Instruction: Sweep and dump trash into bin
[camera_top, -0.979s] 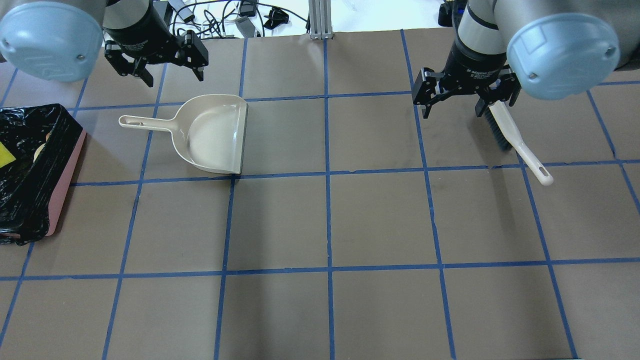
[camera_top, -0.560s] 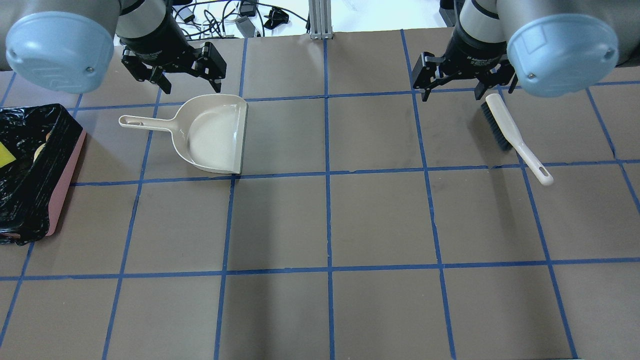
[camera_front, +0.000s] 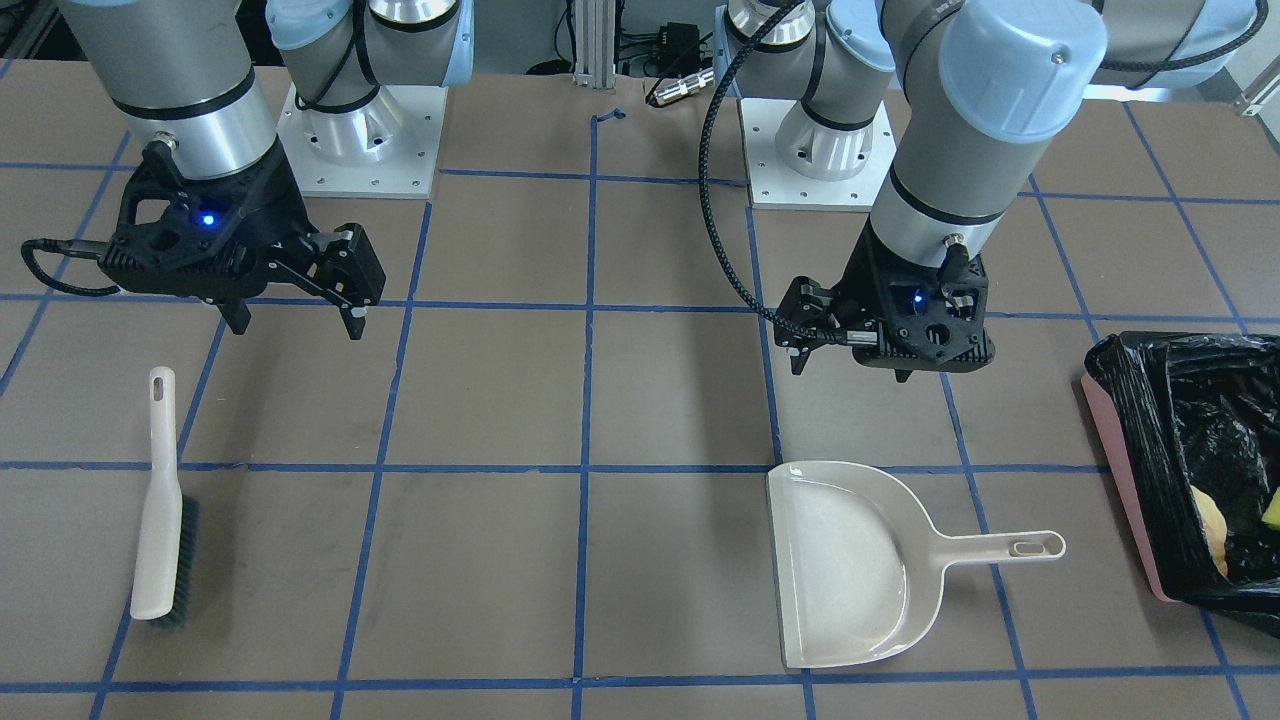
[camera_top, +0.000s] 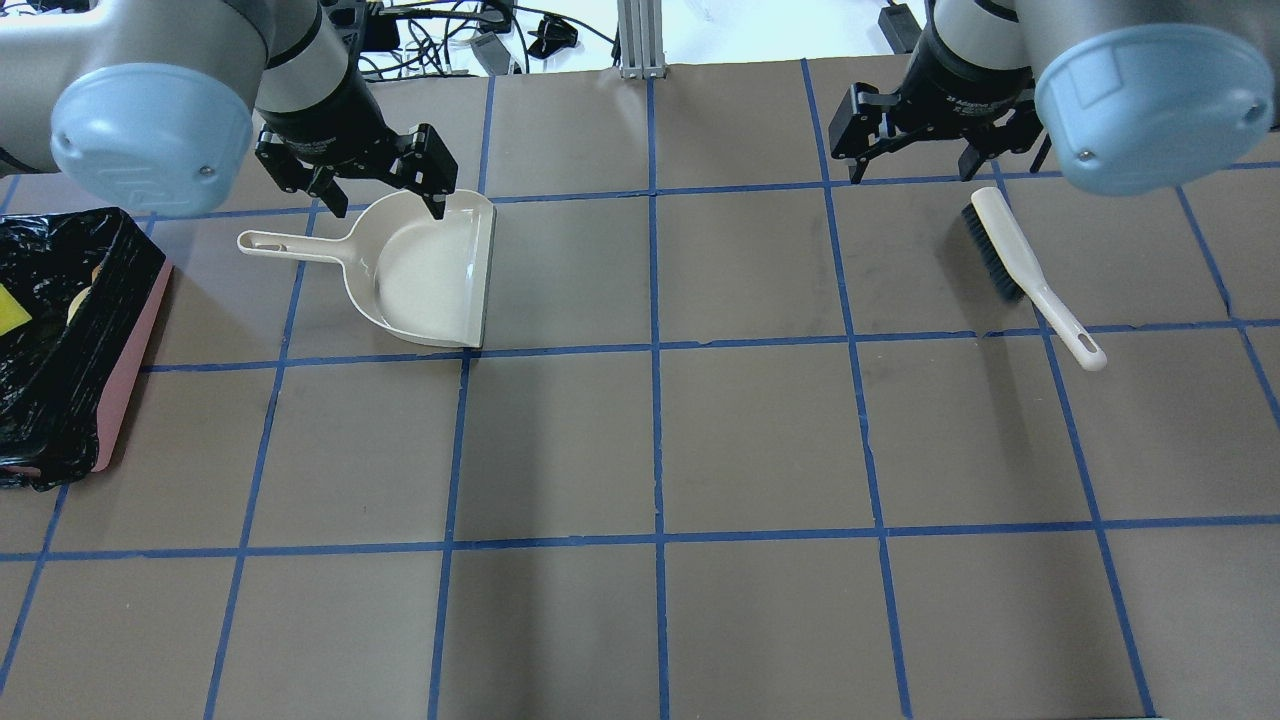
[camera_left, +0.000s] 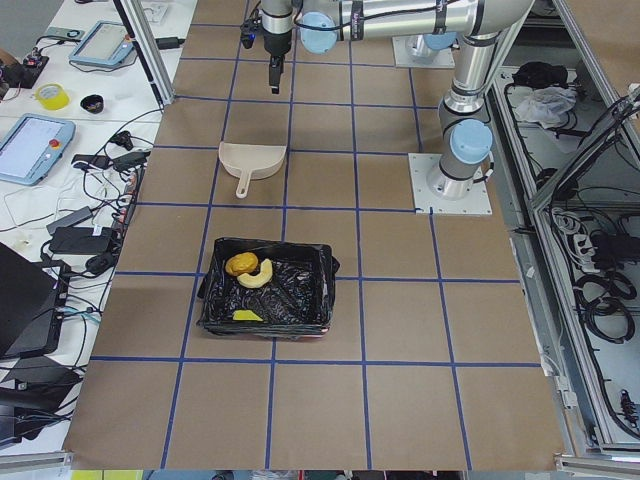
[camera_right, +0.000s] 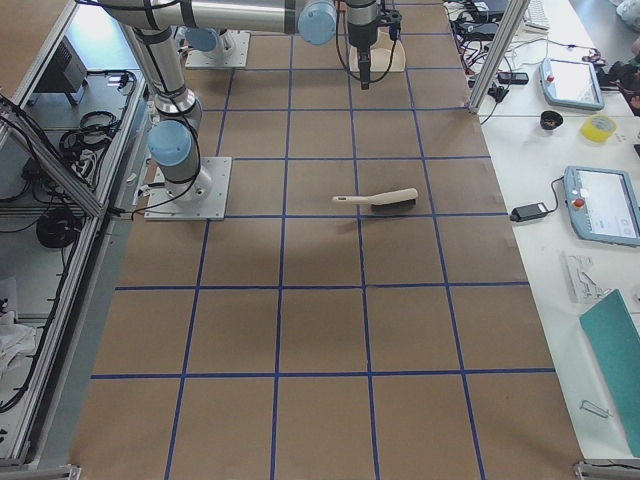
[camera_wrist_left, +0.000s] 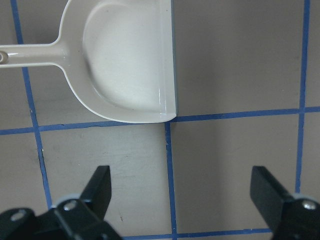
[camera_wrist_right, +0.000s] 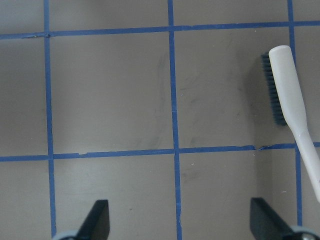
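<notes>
1. Since a second ago, the left gripper (camera_top: 383, 200) has been sliding toward the table's middle. It is now hanging over the back rim of the dustpan (camera_top: 430, 275). The right gripper (camera_top: 915, 170) has been pulling back toward the robot's base, away from the brush (camera_top: 1003, 250). The dustpan, brush and bin are lying where they were.
2. White lettering is showing on the right gripper's black body in the overhead view, but it is too small to read.
3. At the far left of the overhead view, the bin (camera_top: 128, 375) is sitting on the table (camera_top: 760, 440), lined with a black bag (camera_top: 70, 380). The trash is lying inside it. The roll (camera_left: 238, 264) is touching the croissant (camera_left: 257, 278), and the wedge (camera_left: 243, 316) is lying apart from them near a corner.
4. The left gripper's fingers are standing spread wide and gripping nothing. The bin and its trash are lying well apart from it, out past the dustpan's handle.
5. The right gripper's fingers are also standing spread wide and empty. The brush is lying flat just beside it, not touching. The bin is sitting at the opposite end of the table.
</notes>
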